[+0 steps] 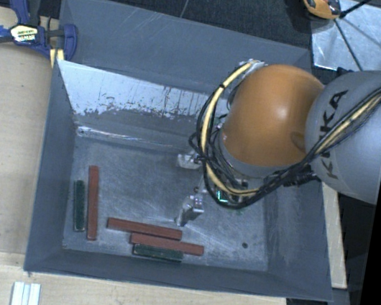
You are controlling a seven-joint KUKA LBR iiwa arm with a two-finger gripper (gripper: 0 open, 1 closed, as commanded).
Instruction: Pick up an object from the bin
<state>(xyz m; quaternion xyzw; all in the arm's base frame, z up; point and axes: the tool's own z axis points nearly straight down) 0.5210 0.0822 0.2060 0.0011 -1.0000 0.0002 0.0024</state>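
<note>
Brown bar (144, 228), the nearest thing to the claw (191, 201), lies flat on the floor of the bin (50, 182) toward the front wall. A second brown bar (167, 244) and a dark green bar (158, 253) lie close alongside it. Another brown bar (91, 204) and another green bar (79, 205) lie side by side, just to the left.

The claw hangs just above the right end of the nearest bar. I cannot tell how far open it is, and nothing can be seen in its grip.

The bar looks stiff, light and thin, probably smooth enough to slip. Its long edges are the place to pinch it, across the narrow width near the middle so it does not tip, and on the side away from its neighbour.
</note>
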